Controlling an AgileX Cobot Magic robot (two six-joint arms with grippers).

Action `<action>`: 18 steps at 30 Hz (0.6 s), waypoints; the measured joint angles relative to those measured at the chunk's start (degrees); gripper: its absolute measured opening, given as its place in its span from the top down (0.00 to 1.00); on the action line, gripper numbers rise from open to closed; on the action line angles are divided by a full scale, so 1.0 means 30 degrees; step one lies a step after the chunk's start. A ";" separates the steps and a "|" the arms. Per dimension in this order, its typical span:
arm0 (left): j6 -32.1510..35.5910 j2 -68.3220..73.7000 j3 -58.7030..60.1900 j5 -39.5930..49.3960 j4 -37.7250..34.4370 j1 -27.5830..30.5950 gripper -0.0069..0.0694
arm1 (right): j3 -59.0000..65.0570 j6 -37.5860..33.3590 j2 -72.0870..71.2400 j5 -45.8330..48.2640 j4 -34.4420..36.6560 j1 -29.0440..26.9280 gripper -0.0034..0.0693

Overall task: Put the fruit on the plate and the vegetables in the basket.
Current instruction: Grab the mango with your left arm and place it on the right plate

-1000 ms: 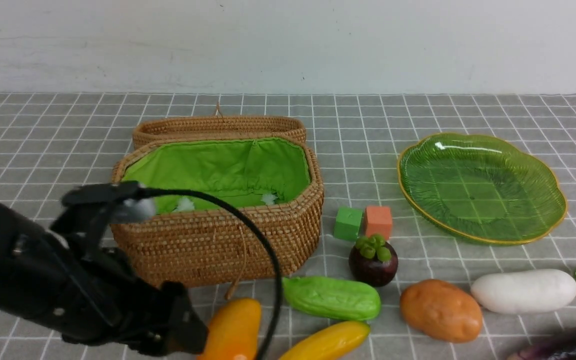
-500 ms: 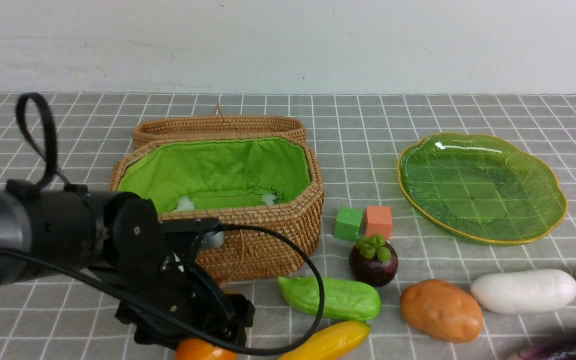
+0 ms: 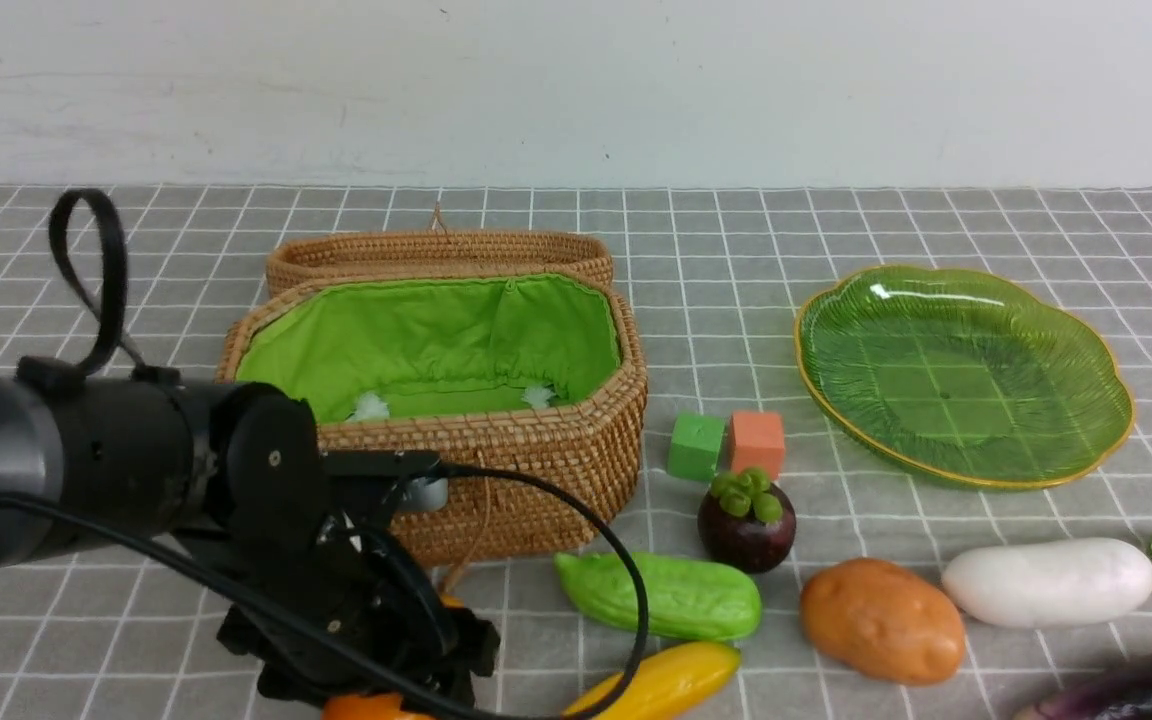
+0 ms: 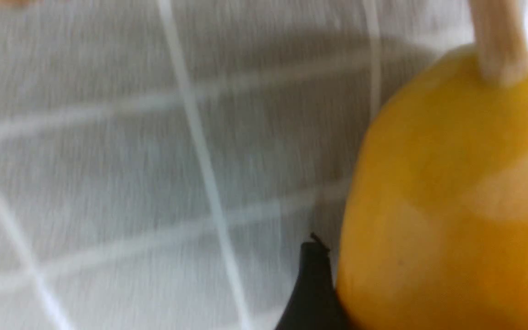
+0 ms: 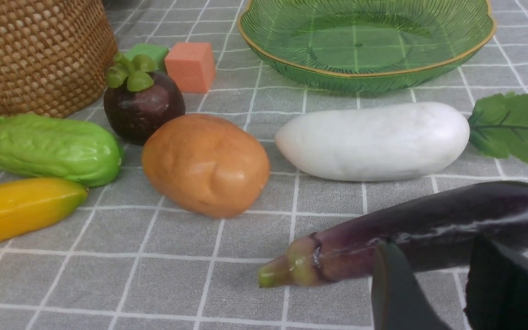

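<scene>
Found the left jaws low over the mango (image 4: 447,206), at the near edge of the tabletop (image 3: 836,230), just in front of the basket (image 3: 536,460). Saw only one dark fingertip (image 4: 312,284) in the left wrist view, touching or all but touching the mango's flank. Could not tell whether clamped or apart. Noted a tan cord (image 4: 497,41), seemingly the basket's front loop, lying against the mango's far end. Found the right jaws apart and empty, two dark fingers (image 5: 397,288) poised just short of the eggplant (image 5: 429,229).

Recorded the plate (image 3: 956,380) bare, well to the right of the basket. Recorded the basket open, green lining showing, lid (image 3: 436,250) behind it. Located the banana (image 3: 656,682), gourd (image 3: 661,596), mangosteen (image 3: 746,528), potato (image 3: 881,620) and radish (image 3: 1046,582) all on the tabletop, none yet sorted.

Judged the mango a light, rigid toy with a smooth, glossy skin: unlikely to bruise, likely to squirt out of a pinch placed near either tapered end. Advised taking hold across the widest part of the belly, fingers square to the long axis and set below the bulge. Judged the cord a snag risk on lifting. Rated the eggplant likewise slick and long; advised a grip near mid-length to prevent tipping.
</scene>
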 joint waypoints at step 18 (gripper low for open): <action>0.4104 -0.3289 -0.8212 -0.5633 -0.4201 0.0000 0.21 | 0.0000 0.0000 0.0000 0.0000 0.0014 0.0000 0.62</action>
